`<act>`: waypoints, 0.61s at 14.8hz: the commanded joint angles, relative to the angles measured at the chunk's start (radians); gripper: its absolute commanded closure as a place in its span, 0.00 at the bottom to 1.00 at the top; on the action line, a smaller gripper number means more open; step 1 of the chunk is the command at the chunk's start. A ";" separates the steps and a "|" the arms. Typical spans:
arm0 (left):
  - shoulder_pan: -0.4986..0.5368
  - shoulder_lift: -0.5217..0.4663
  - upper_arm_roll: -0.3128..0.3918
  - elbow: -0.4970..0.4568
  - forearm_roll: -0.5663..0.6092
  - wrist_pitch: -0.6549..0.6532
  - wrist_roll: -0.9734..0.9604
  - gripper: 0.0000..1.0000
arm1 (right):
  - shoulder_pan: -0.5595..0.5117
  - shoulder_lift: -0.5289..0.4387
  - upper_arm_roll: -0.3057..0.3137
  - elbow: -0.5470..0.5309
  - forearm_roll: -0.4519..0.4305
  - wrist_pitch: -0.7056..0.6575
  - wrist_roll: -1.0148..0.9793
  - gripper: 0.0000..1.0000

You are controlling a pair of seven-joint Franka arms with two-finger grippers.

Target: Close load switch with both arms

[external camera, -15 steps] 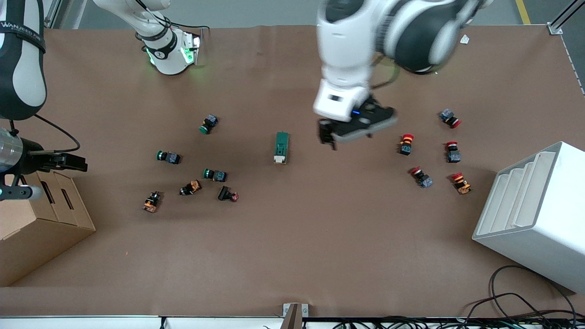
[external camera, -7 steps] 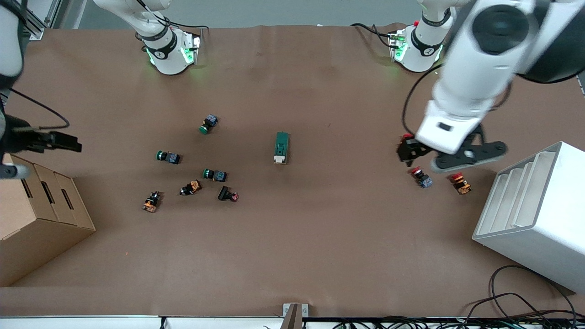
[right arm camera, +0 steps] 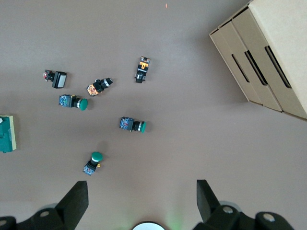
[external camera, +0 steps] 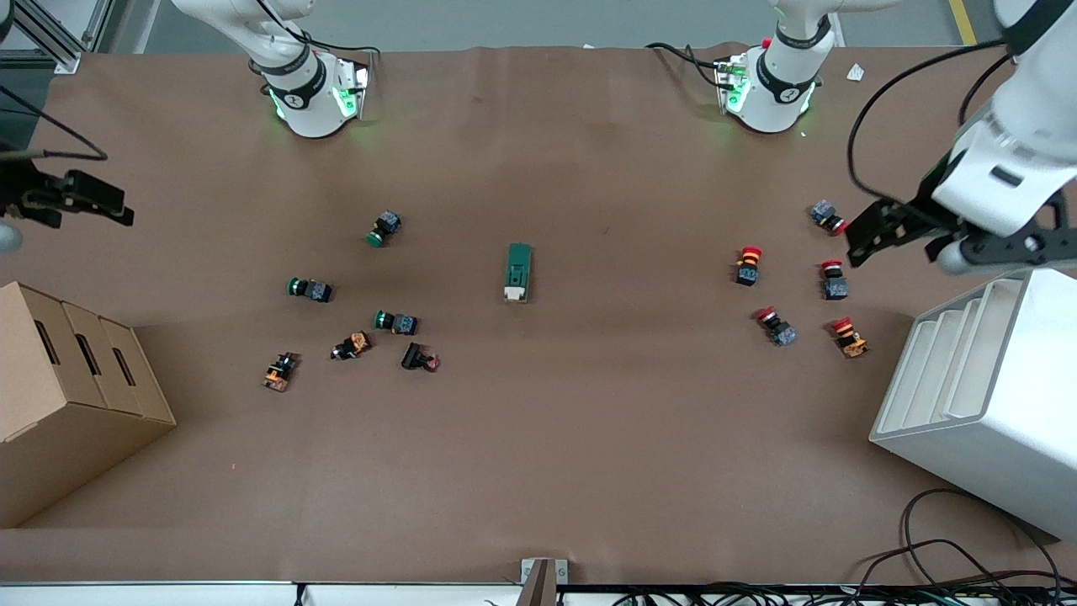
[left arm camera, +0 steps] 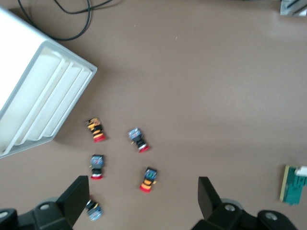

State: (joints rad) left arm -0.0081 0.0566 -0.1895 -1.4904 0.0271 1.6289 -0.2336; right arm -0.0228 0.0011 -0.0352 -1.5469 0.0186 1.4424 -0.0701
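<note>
load switch (external camera: pixel 519 272) mid-table — untouched | left pincer (external camera: pixel 875 233) spread | right pincer (external camera: pixel 101 202) spread

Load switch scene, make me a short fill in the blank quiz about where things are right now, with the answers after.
1. The load switch lies alone on the brown ____.
2. The left gripper hangs over the push-buttons with ____ caps.
3. The right gripper has its fingers ____.
4. The white rack stands at the ____ arm's end of the table.

Missing words: table; red; open; left
</note>
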 commanded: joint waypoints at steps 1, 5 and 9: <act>-0.004 -0.122 0.036 -0.148 -0.030 0.006 0.091 0.00 | -0.011 -0.062 0.008 -0.082 0.014 0.042 -0.007 0.00; 0.016 -0.196 0.038 -0.244 -0.041 0.008 0.177 0.00 | -0.012 -0.079 0.006 -0.099 0.012 0.049 -0.008 0.00; 0.045 -0.207 0.038 -0.243 -0.044 0.008 0.217 0.00 | -0.014 -0.104 0.006 -0.133 0.008 0.072 -0.008 0.00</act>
State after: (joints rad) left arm 0.0183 -0.1222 -0.1532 -1.7134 0.0044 1.6258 -0.0590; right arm -0.0229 -0.0538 -0.0360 -1.6231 0.0185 1.4840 -0.0702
